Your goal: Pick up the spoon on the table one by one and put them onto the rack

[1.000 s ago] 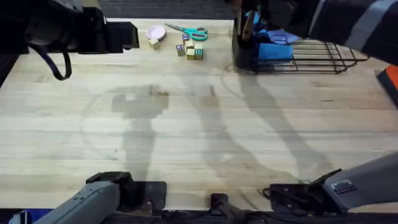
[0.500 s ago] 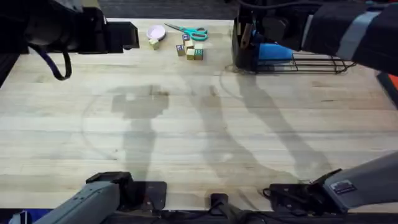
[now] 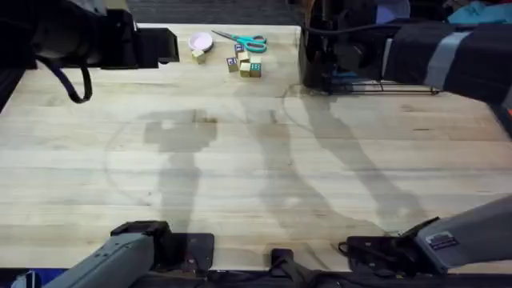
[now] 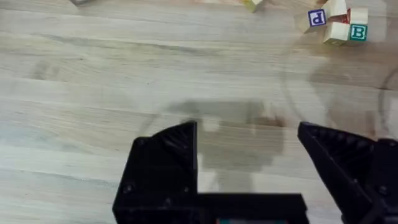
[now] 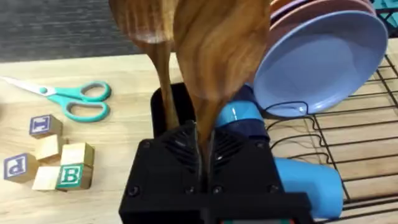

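Right wrist: scissors (image 5: pixel 68 99) and blocks (image 5: pixel 53 165) lie beside rack (image 5: pixel 348 149).

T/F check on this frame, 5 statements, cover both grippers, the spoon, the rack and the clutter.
1. The right gripper is shut on a brown wooden spoon. True.
2. The left gripper holds the scissors. False: its fingers are open over the bare table; the teal-handled scissors lie at the table's far edge.
3. A blue plate stands in the black wire rack. True.
4. The lettered wooden blocks sit inside the rack. False: they rest on the table beside the scissors.
5. The held spoon lies flat on the table. False: it is clamped in the right gripper, over the rack's black boxy end.
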Controlling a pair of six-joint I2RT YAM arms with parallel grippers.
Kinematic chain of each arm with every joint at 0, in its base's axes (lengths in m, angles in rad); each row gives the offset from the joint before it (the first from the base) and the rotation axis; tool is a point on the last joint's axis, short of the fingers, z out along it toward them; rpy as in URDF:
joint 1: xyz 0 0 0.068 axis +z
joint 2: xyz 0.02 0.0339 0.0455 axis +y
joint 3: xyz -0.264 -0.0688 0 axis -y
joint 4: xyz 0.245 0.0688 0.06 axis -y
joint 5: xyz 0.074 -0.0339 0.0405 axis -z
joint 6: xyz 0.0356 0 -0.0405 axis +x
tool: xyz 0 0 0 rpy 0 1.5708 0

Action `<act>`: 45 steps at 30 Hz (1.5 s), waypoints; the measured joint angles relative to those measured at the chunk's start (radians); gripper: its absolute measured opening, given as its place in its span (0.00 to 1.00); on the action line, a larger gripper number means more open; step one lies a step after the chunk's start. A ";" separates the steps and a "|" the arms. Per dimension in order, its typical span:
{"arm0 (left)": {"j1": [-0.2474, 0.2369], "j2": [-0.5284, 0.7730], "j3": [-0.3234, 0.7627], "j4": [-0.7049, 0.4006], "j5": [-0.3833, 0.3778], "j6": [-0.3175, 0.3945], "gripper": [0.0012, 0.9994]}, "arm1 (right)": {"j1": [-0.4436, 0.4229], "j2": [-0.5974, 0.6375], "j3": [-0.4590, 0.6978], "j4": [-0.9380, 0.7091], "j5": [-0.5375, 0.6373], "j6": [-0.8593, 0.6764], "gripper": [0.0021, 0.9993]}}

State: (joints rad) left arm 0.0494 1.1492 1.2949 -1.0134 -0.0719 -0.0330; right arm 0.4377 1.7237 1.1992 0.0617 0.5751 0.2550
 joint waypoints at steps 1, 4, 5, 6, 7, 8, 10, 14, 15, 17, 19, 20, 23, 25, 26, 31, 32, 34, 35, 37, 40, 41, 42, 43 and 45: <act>0.000 0.000 0.000 0.000 0.000 0.000 0.99 | 0.000 0.000 0.000 -0.005 0.000 0.000 0.03; 0.000 0.000 0.000 0.000 0.000 0.000 0.99 | 0.006 0.000 0.000 -0.024 0.000 0.000 0.03; 0.000 0.000 0.000 0.000 0.000 0.000 0.99 | 0.009 0.000 0.000 -0.034 0.000 -0.001 0.03; 0.000 0.000 0.000 0.000 0.000 0.000 0.99 | 0.012 0.000 -0.001 -0.044 0.000 0.000 0.03; 0.000 0.000 0.000 0.000 0.000 0.000 0.99 | 0.015 0.000 0.000 -0.056 0.000 0.000 0.03; 0.000 0.000 0.000 0.000 0.000 0.000 0.99 | 0.017 0.000 0.000 -0.065 0.000 0.000 0.03; 0.000 0.000 0.000 0.000 0.000 0.000 0.99 | 0.019 0.000 -0.001 -0.071 0.001 0.000 0.03; 0.000 0.000 0.000 0.000 0.000 0.000 0.99 | 0.018 0.000 0.000 -0.084 0.005 0.002 0.04; 0.000 0.000 0.000 0.000 0.000 0.000 0.99 | 0.018 0.000 0.000 -0.088 0.004 0.003 0.07; 0.000 0.000 0.000 0.000 0.000 0.000 0.99 | 0.018 0.000 0.000 -0.092 0.004 0.003 0.11; 0.000 0.000 0.000 0.000 0.000 0.000 0.99 | 0.019 0.000 0.000 -0.117 0.003 -0.002 0.19; 0.000 0.000 0.000 0.000 0.000 0.000 0.99 | 0.019 0.000 -0.003 -0.125 0.002 -0.005 0.24; 0.000 0.000 0.000 0.000 0.000 0.000 0.99 | 0.020 0.000 -0.004 -0.129 0.003 -0.022 0.38; 0.000 0.000 0.000 0.000 0.000 0.000 0.99 | 0.020 0.000 -0.004 -0.130 0.003 -0.032 0.42; 0.000 0.000 0.000 0.000 0.000 0.000 0.99 | 0.020 0.000 -0.004 -0.130 0.003 -0.036 0.44; 0.000 0.000 0.000 0.000 0.000 0.000 0.99 | 0.020 -0.011 -0.005 -0.132 0.001 -0.051 0.58; 0.000 0.000 0.000 0.000 0.000 0.000 0.99 | 0.020 -0.022 -0.005 -0.135 0.000 -0.051 0.59; 0.000 0.000 0.000 0.000 0.000 0.000 0.99 | 0.020 -0.049 -0.005 -0.138 0.000 -0.054 0.62; 0.000 0.000 0.000 0.000 0.000 0.000 0.99 | 0.020 -0.069 -0.005 -0.143 0.000 -0.054 0.64; 0.000 0.000 0.000 0.000 0.000 0.000 0.99 | 0.022 -0.105 -0.005 -0.163 0.000 -0.054 0.67; 0.000 0.000 0.000 0.000 0.000 0.000 0.99 | 0.031 -0.155 -0.005 -0.219 0.000 -0.054 0.71; 0.000 0.000 0.000 0.000 0.000 0.000 0.99 | 0.036 -0.170 -0.005 -0.247 0.000 -0.054 0.74; 0.000 0.000 0.000 0.000 0.000 0.000 0.99 | 0.043 -0.185 -0.005 -0.276 0.000 -0.054 0.76; 0.000 0.000 0.000 0.000 0.000 0.000 0.99 | 0.049 -0.198 -0.005 -0.303 0.000 -0.054 0.78; 0.000 0.000 0.000 0.000 0.000 0.000 0.99 | 0.066 -0.226 -0.005 -0.368 0.000 -0.060 0.96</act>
State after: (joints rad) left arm 0.0494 1.1492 1.2949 -1.0134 -0.0719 -0.0330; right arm 0.5042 1.4978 1.1938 -0.3063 0.5753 0.1953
